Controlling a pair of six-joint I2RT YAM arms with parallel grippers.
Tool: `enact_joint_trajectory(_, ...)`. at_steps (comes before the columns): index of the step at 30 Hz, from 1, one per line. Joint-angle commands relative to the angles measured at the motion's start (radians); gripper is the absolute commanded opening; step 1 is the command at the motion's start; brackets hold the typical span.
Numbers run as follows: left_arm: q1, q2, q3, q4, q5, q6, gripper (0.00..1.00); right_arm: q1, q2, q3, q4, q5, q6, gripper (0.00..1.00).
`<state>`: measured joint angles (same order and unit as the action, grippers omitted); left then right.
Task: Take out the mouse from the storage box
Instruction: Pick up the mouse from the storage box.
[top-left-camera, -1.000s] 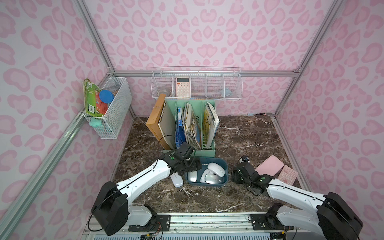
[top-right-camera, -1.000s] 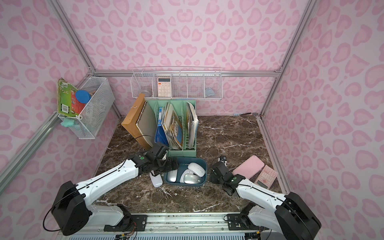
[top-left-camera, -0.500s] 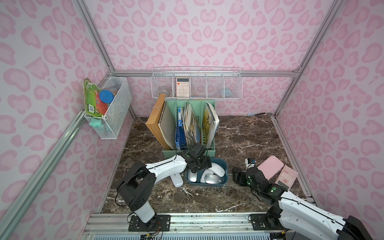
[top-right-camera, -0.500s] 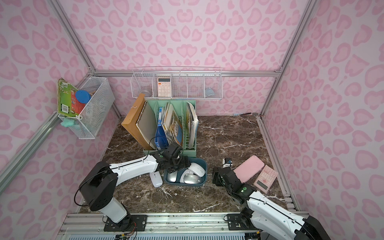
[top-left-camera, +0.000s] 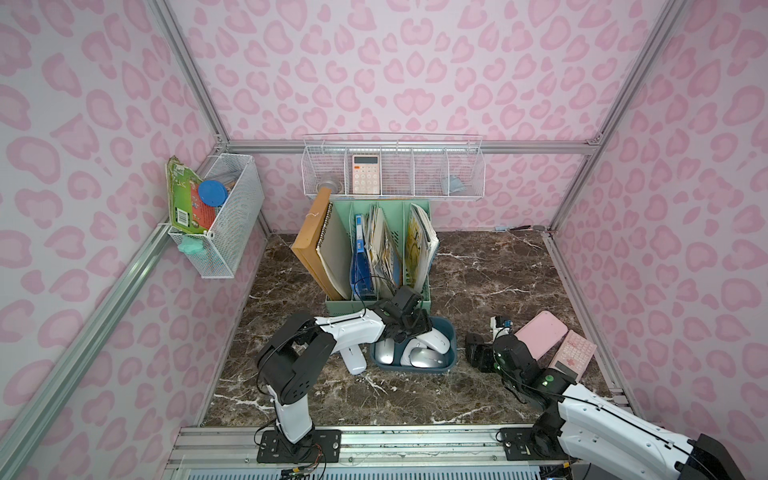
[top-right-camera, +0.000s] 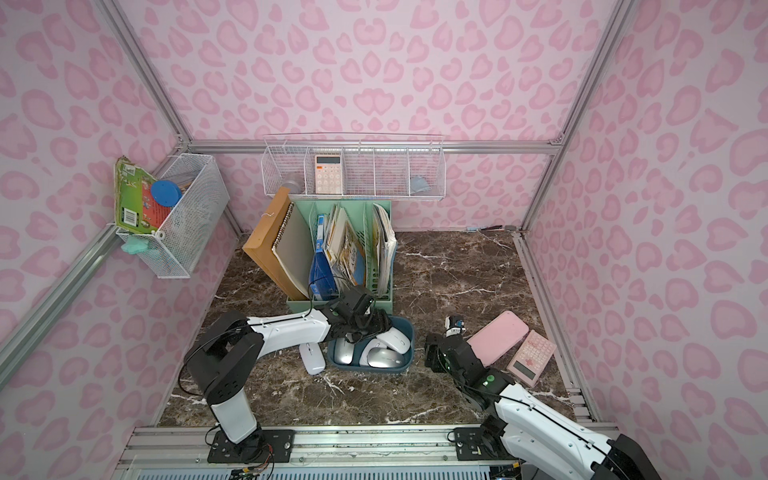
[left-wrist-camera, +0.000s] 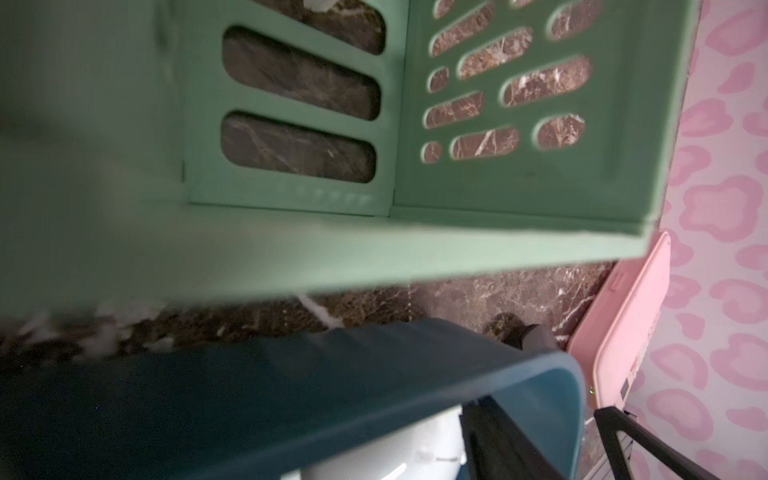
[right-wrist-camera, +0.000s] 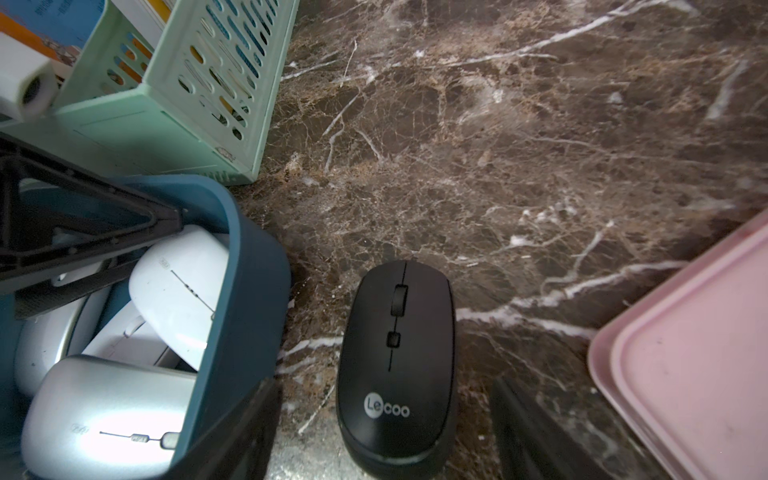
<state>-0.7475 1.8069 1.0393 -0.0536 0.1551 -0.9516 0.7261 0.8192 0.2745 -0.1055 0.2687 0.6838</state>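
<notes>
The storage box (top-left-camera: 454, 347) (top-right-camera: 410, 332), a dark blue-teal tub, stands in front of the file holder and holds several silver and white mice. My left gripper (top-left-camera: 409, 328) (top-right-camera: 365, 326) reaches into its far side. One dark finger (left-wrist-camera: 494, 444) lies against a white mouse (left-wrist-camera: 374, 453) (right-wrist-camera: 178, 291) (top-left-camera: 438, 338); the other finger is in plain view past the tub's rim (left-wrist-camera: 374, 374). A black mouse (right-wrist-camera: 395, 353) lies on the marble just right of the tub's wall (right-wrist-camera: 249, 291). My right gripper (right-wrist-camera: 384, 399) (top-left-camera: 478, 351) straddles it, open, with a gap on each side.
The mint-green file holder (top-left-camera: 345, 307) stands right behind the tub. Left of the tub a white mouse (top-left-camera: 353, 359) lies on the marble. A pink case (top-left-camera: 540, 334) and a pink calculator (top-left-camera: 573, 353) lie to the right. Wire baskets (top-left-camera: 395, 174) hang on the walls.
My left gripper has swung right, from beside the tub into its far side, and its jaws have narrowed. My right arm has folded back a little; its jaws have widened off the black mouse.
</notes>
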Motion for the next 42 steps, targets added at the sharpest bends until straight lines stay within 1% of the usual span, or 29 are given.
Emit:
enact_joint_trajectory(1, -0.016, 0.018, 0.007, 0.020, 0.061, 0.007, 0.63, -0.001, 0.007, 0.000, 0.022, 0.008, -0.004, 0.82)
enact_joint_trajectory(5, -0.030, 0.019, 0.002, 0.048, 0.094, -0.014, 0.60, -0.002, 0.005, -0.001, 0.022, 0.008, -0.001, 0.83)
enact_joint_trajectory(10, -0.054, -0.027, -0.030, 0.057, 0.073, -0.001, 0.62, -0.002, 0.008, -0.001, 0.024, 0.004, -0.003, 0.83)
enact_joint_trajectory(14, -0.061, -0.047, -0.045, 0.098, 0.082, 0.002, 0.58, -0.002, 0.011, -0.001, 0.027, 0.003, -0.004, 0.83)
enact_joint_trajectory(20, -0.069, -0.036, -0.044, 0.111, 0.073, -0.003, 0.50, -0.002, 0.010, -0.002, 0.030, 0.002, -0.007, 0.83)
enact_joint_trajectory(24, -0.074, -0.026, -0.056, 0.161, 0.090, -0.031, 0.50, -0.002, 0.008, -0.003, 0.027, 0.000, -0.006, 0.83)
enact_joint_trajectory(32, -0.084, 0.031, -0.042, 0.207, 0.115, -0.070, 0.49, -0.002, 0.000, -0.006, 0.032, -0.006, -0.010, 0.83)
enact_joint_trajectory(42, -0.085, 0.001, -0.069, 0.227, 0.077, -0.076, 0.39, -0.002, -0.003, -0.009, 0.036, -0.009, -0.014, 0.83)
